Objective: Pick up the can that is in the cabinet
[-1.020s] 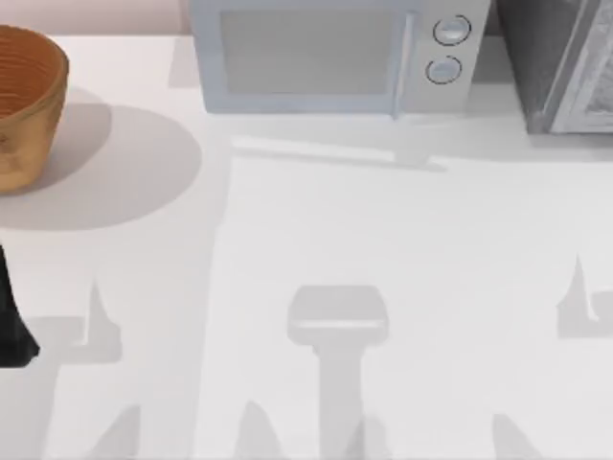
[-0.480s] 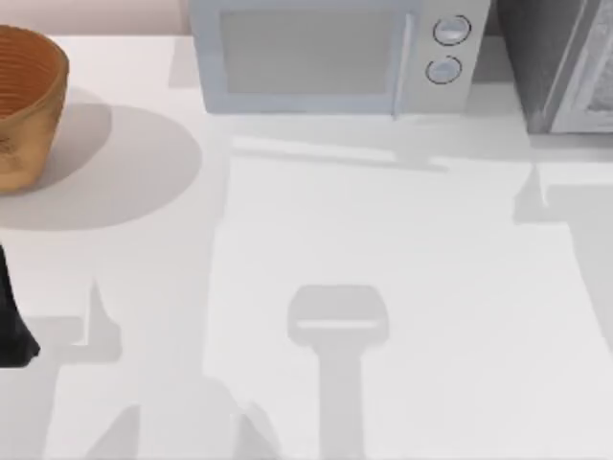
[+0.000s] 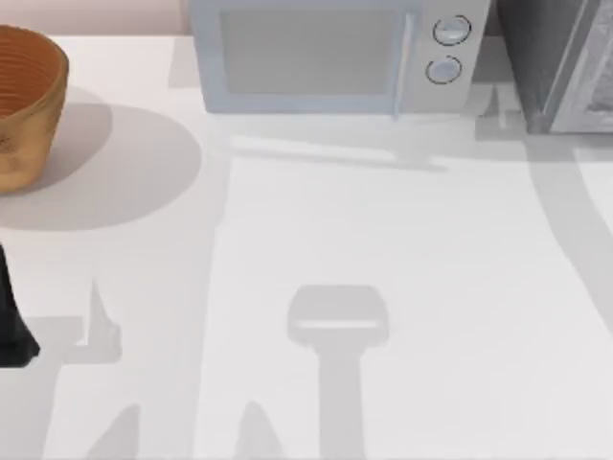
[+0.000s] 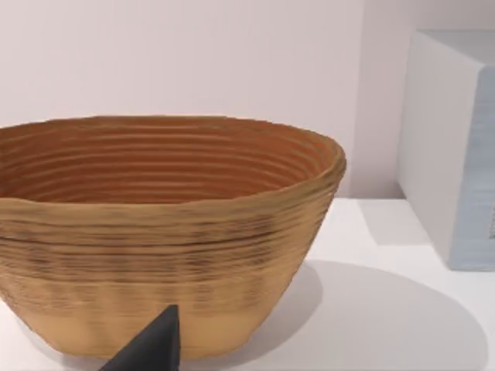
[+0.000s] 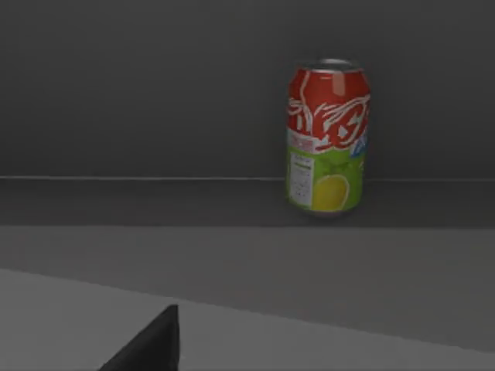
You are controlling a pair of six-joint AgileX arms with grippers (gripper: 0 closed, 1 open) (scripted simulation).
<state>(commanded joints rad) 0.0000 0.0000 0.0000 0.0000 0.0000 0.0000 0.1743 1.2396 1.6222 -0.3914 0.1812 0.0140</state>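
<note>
While both arms sat mostly out of frame, the scene counted out as follows.

Can: one can (image 5: 328, 137), red on top and green below with a yellow lemon on its label, stood upright on the dark floor inside the cabinet, ahead of the right gripper and well apart from it, close to the dark back wall.

Cabinet: one dark grey speckled cabinet (image 3: 536, 57) with a paler door panel stood at the far right corner of the bench, partly cut off by the edge of the top view.

Right gripper: one dark fingertip (image 5: 151, 344) showed in the right wrist view, short of the can and not touching it; whether the gripper was wide or narrow could not be told.

Left gripper: one dark fingertip (image 4: 151, 348) showed in the left wrist view, just in front of the basket's wall; how wide that gripper stood could not be told. A dark part of the left arm (image 3: 11, 321) lay at the left edge of the top view.

Basket: one ribbed, tan wicker basket (image 4: 166, 232) stood on the bench directly ahead of the left gripper.

Microwave: one pale blue-grey microwave (image 3: 326, 57) with two round knobs stood between basket and cabinet.

Bench: one white bench (image 3: 402, 240) carried all of it.
</note>
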